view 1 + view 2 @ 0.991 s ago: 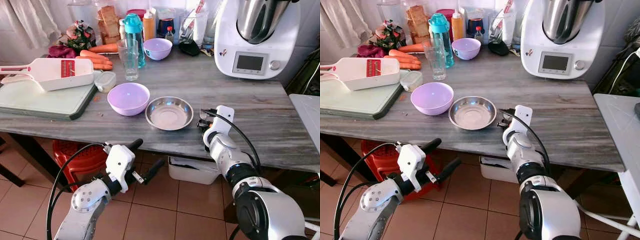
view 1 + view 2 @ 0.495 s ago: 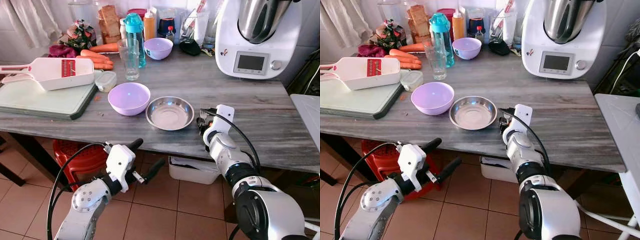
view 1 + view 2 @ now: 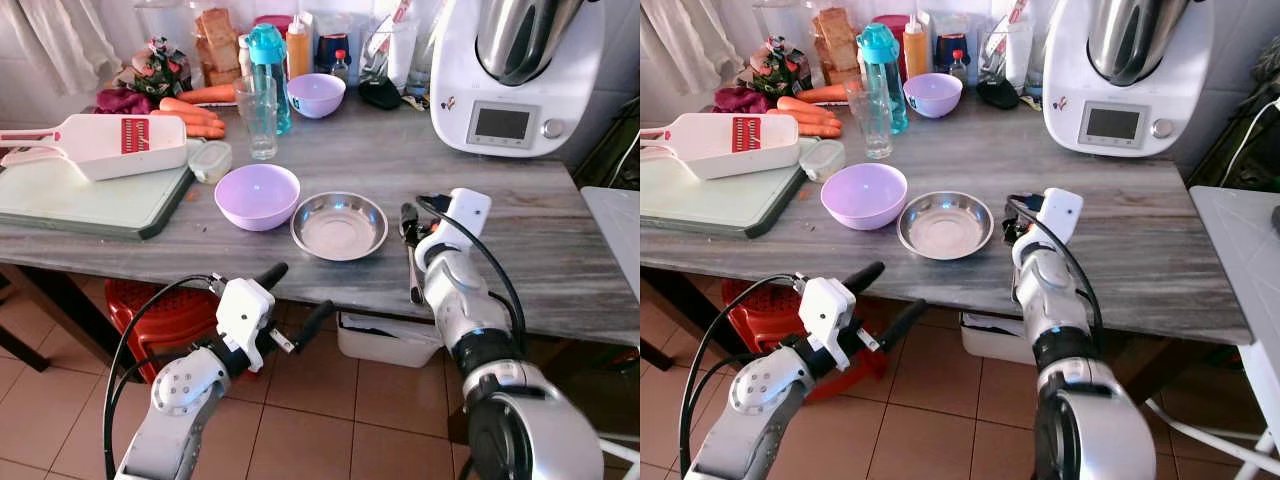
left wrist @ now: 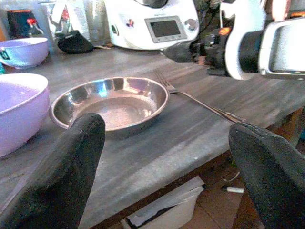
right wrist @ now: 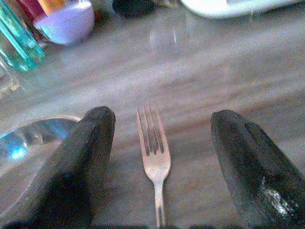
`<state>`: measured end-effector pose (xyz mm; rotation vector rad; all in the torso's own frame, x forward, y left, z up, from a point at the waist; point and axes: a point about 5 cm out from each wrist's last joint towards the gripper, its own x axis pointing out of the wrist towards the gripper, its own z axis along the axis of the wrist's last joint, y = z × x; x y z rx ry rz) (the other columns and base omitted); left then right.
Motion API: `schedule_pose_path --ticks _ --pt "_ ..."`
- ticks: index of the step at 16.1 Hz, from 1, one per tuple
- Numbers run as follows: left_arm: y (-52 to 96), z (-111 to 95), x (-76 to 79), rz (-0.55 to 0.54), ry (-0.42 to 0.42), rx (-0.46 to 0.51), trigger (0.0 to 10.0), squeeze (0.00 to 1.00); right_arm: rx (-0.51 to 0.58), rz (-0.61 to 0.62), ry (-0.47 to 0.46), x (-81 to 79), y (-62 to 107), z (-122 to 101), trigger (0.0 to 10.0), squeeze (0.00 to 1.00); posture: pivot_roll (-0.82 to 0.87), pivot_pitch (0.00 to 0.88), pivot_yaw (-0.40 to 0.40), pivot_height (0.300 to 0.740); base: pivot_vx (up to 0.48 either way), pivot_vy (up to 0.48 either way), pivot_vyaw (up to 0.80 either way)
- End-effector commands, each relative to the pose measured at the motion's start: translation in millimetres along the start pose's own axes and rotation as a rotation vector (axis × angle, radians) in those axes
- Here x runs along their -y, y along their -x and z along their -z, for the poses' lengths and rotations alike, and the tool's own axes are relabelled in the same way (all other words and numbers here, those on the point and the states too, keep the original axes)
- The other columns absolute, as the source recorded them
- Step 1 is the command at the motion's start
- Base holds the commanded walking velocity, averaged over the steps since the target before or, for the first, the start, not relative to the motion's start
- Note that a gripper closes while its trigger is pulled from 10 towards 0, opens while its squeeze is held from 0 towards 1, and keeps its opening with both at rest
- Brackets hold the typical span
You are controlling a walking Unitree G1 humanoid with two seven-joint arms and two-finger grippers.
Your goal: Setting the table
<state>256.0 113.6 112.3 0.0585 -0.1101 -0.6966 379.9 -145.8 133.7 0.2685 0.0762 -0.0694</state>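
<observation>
The slim silver metal fork [image 5: 155,157] lies on the grey worktop [image 3: 520,230] beside the round steel dish [image 3: 339,225]. The right tool [image 5: 157,167], fingers apart, could knock it sideways when lifting.

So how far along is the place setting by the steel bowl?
Done: the fork lies flat on the table just right of the steel bowl, tines pointing away from the edge. In hand: nothing; the right pincer is open over the fork, the left pincer open just off the table edge. Left: no knife, spoon or glass beside the bowl.
</observation>
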Motion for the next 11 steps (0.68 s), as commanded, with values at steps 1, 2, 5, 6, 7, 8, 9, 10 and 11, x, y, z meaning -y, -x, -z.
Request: schedule_pose_path --ticks 1,2,5,6,7,8,9,10,11 --pt "-0.8 -1.4 -7.2 -0.044 -0.018 0.008 10.0 0.0 0.045 -0.018 0.031 -4.2 3.3 -7.0 10.0 1.0 0.09 0.021 0.002 0.74 0.0 0.0 0.0" --pt "-3.3 -2.6 -9.1 -0.085 -0.014 0.023 10.0 0.0 0.085 -0.03 0.059 -2.2 11.2 -9.6 10.0 1.0 0.08 0.013 -0.004 0.74 0.0 0.0 0.0" --pt "-3.1 -0.2 -13.4 -0.199 -0.003 0.036 10.0 0.0 0.175 -0.066 0.174 11.4 42.7 -13.5 10.0 1.0 0.08 0.001 -0.015 0.74 0.0 0.0 0.0" --pt "-3.2 0.5 -14.0 -0.211 0.001 0.035 10.0 0.0 0.179 -0.066 0.183 13.5 45.8 -13.4 10.0 1.0 0.08 0.0 -0.017 0.74 0.0 0.0 0.0" --pt "-0.7 2.8 -21.5 -0.298 -0.03 0.016 10.0 0.0 0.211 -0.093 0.177 15.3 56.9 -14.0 10.0 1.0 0.08 0.0 -0.019 0.74 0.0 0.0 0.0" --pt "1.3 7.0 -28.0 -0.371 -0.029 -0.011 10.0 0.0 0.229 -0.112 0.247 19.3 64.7 -12.9 10.0 1.0 0.07 0.0 -0.018 0.74 0.0 0.0 0.0" --pt "3.0 10.7 -34.0 -0.438 -0.04 -0.038 10.0 0.0 0.243 -0.098 0.264 25.6 70.7 -14.6 10.0 1.0 0.07 0.0 -0.018 0.74 0.0 0.0 0.0" --pt "4.2 15.0 -37.7 -0.481 -0.033 -0.063 10.0 0.0 0.243 -0.075 0.263 32.3 76.0 -15.8 10.0 1.0 0.07 0.0 -0.014 0.74 0.0 0.0 0.0" --pt "4.2 18.2 -39.9 -0.503 -0.018 -0.075 10.0 0.0 0.241 -0.056 0.254 36.9 81.8 -16.7 10.0 1.0 0.06 0.0 -0.012 0.74 0.0 0.0 0.0"
